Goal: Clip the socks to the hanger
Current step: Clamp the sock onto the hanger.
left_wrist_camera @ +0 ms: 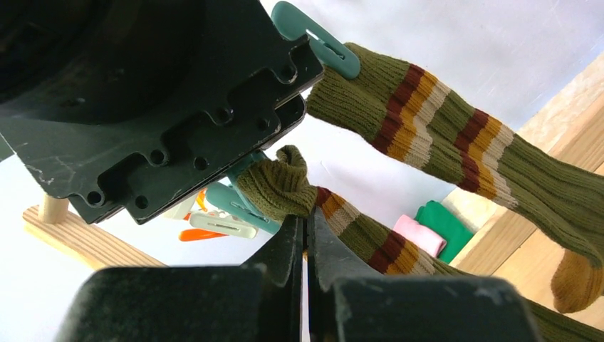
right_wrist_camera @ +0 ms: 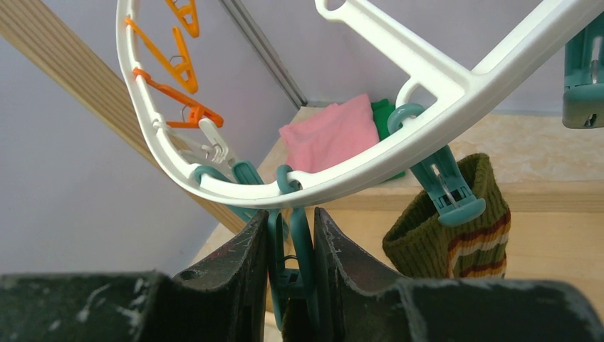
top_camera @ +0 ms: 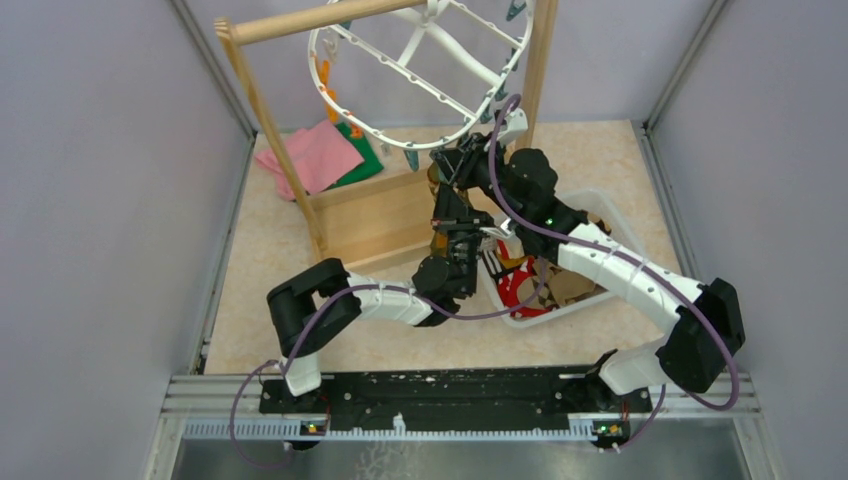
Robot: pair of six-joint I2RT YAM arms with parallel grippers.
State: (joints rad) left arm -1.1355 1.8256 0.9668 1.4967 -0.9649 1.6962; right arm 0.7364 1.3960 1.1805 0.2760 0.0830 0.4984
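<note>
up at the middle of the far edge, both arms crowd in under the hanger, which hangs from the wooden rack. the right gripper is pressed in on a teal clip at the low curve of the ring, fingers tight against both its sides. that reads as a squeeze to spread its mouth, though the mouth itself is hidden here. the left gripper is pinched fully shut, with the cuff end of the loose sock caught at the tips. the cuff bunches up right against the squeezed clip, touching it. whether any fabric sits inside the mouth, i cannot tell. the sock's long axis runs away from the clip, trailing down past the left fingers. so here's what counts: the cuff is right at the clip, the left arm is the one to feed it in, and the right arm is the one to let go.

just beside them, the hung sock is already bitten by its own clip and dangles close enough to get nudged. orange clips line the ring further along. the pink cloth and green cloth lie toward the far left corner. the basket sits toward the right edge with red and brown fabric in it.
</note>
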